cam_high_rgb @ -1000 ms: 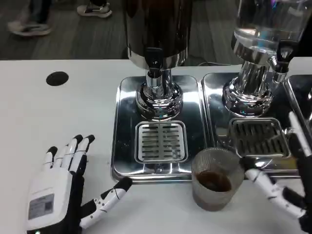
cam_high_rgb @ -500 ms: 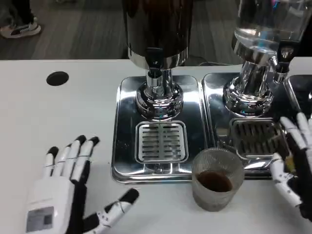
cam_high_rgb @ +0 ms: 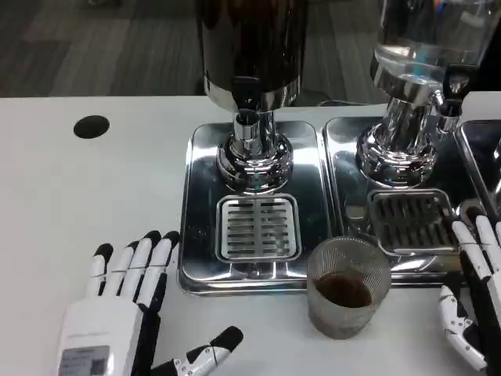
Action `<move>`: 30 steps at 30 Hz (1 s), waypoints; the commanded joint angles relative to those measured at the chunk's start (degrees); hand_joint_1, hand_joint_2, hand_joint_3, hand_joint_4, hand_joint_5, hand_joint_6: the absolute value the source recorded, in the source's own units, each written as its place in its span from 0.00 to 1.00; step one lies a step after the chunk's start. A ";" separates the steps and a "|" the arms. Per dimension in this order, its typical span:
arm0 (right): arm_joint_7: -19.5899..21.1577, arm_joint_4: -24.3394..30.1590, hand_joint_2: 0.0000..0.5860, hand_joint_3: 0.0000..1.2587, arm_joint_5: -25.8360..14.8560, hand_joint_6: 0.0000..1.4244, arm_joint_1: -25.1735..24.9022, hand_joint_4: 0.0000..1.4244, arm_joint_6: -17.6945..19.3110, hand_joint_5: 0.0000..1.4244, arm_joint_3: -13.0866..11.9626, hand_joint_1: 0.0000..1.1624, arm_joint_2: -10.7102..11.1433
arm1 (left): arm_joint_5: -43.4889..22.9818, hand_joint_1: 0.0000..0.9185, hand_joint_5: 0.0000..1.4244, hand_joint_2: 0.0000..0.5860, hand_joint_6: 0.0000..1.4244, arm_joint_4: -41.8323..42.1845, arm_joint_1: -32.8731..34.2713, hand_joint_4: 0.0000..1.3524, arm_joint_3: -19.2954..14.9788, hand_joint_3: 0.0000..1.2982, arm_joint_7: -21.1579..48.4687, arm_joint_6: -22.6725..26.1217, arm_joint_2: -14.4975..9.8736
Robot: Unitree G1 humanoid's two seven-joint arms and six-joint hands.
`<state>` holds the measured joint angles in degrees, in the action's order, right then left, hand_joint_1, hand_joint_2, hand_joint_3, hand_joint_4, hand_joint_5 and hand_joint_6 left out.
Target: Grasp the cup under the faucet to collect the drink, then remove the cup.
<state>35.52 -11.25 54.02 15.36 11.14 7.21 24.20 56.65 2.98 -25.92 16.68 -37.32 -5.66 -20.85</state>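
Cup (cam_high_rgb: 347, 288) on table before drip trays (cam_high_rgb: 258, 227), between spread empty left hand (cam_high_rgb: 125, 313) and right hand (cam_high_rgb: 473, 305).

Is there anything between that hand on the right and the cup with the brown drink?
Nothing visible but part of the drip tray. The right hand sits open just to the right of the cup, with only the tray's front edge and bare white table in the gap. The drip tray lies behind the cup, partly between them.

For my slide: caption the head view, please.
Cup with dark drink stands off the tray, between open left hand and right hand.
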 commanded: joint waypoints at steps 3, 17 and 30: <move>2.31 -0.69 1.00 0.08 -1.67 0.00 0.38 0.00 0.66 0.00 0.60 0.03 1.34 | 0.18 0.00 0.06 0.22 0.00 0.92 -1.49 0.00 -0.53 0.07 -0.95 0.30 -0.21; -0.17 6.55 1.00 0.08 -1.32 0.00 2.99 0.00 -4.84 0.00 0.19 0.07 2.26 | -2.97 0.00 0.06 0.21 0.00 -3.24 1.16 0.00 -1.06 0.07 -1.92 -4.12 -1.51; -1.83 12.93 1.00 0.08 -0.59 0.00 5.46 0.00 -8.28 0.00 0.58 0.07 1.47 | -3.20 0.00 0.06 0.21 0.00 -2.85 2.77 0.00 -1.08 0.07 0.15 -4.41 -2.13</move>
<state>34.17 0.93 53.19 20.90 3.14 7.81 25.44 53.81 0.32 -23.08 15.77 -37.61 -9.87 -22.67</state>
